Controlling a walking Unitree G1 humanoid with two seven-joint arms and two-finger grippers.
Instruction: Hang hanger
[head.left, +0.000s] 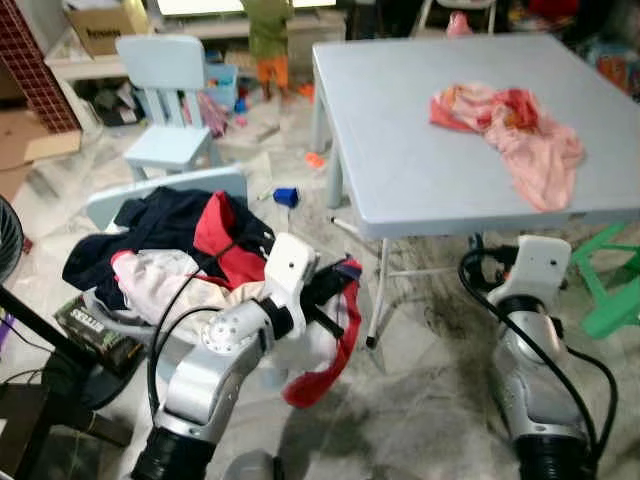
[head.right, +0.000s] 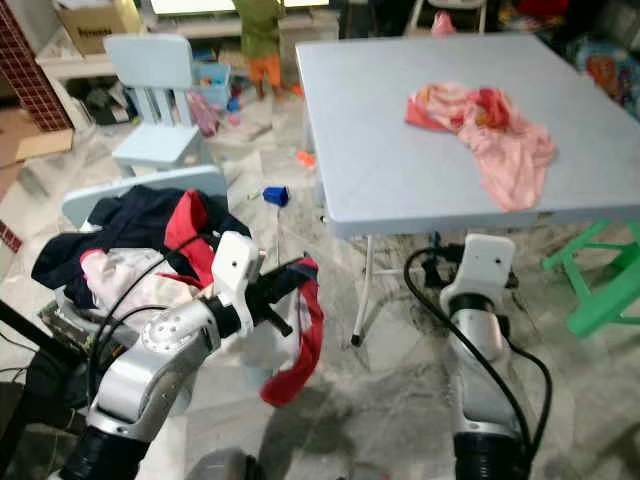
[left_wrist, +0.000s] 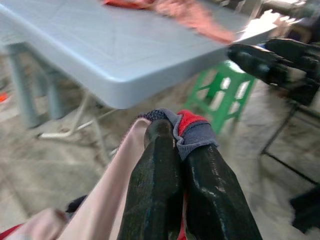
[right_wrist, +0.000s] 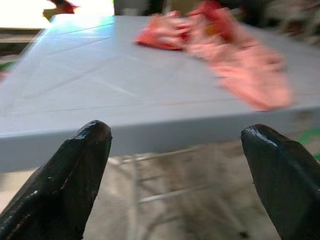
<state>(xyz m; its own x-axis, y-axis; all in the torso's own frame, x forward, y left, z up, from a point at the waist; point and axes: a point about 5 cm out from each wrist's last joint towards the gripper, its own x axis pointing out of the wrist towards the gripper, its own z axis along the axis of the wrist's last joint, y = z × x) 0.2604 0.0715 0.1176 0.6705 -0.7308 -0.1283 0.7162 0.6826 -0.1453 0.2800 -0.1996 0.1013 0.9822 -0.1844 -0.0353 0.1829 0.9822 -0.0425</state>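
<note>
So the left gripper (head.left: 335, 285) is clamped tight on a bit of red and grey cloth (left_wrist: 192, 131), and the rest of that garment, red with some white, droops off it toward the floor, just in front of the laundry pile (head.left: 170, 255) heaped on a low blue chair. The right gripper (right_wrist: 182, 180) is spread wide with nothing in it, sitting low by the edge of the grey table (head.left: 400, 150), pointed at the pink garment (head.left: 520, 125) lying up there.

Funny thing is, the job is hanging a hanger and I honestly can't spot one anywhere, no rail either. What's in hand is just clothing.

Handling-wise, my guess: that cloth is light and floppy, so it'll swing and sag, and a pinch on one hem means the rest dangles wherever. It won't slip easily from a squeeze like that, but it could snag the pile. If a hanger does turn up, I'd grab it by the neck under the hook, since that's the stiff part.
</note>
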